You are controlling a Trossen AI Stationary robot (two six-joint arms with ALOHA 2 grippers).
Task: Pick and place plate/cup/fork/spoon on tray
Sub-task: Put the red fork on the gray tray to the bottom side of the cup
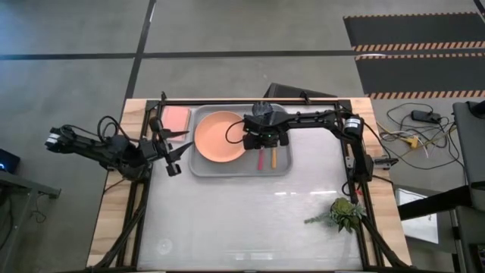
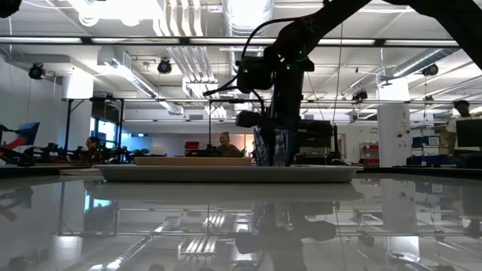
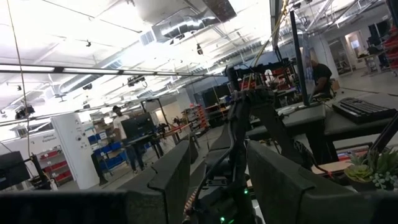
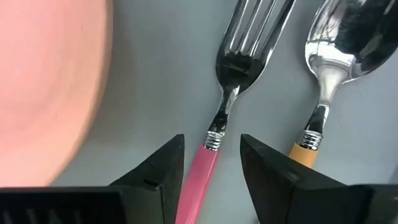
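Observation:
The grey tray (image 1: pixel 239 168) lies at the table's far middle, with the salmon-orange plate (image 1: pixel 220 136) on its left part. The fork (image 4: pixel 214 140), with its red-pink handle, and the orange-handled spoon (image 4: pixel 320 118) lie side by side on the tray's right part, flat on its floor. My right gripper (image 4: pixel 211 155) is open, low over the tray and pointing down. Its fingers stand on either side of the fork's handle, near the neck, apart from it. My left gripper (image 1: pixel 171 149) is open and empty, left of the tray. The cup is at the tray's far edge, partly hidden by my right gripper.
A pink flat rectangle (image 1: pixel 176 117) lies beside the tray's far left corner. A small green plant (image 1: pixel 345 214) lies on the table near the right edge. The low view shows the tray's rim (image 2: pixel 226 173) with my right gripper (image 2: pixel 271 150) standing on or just above it.

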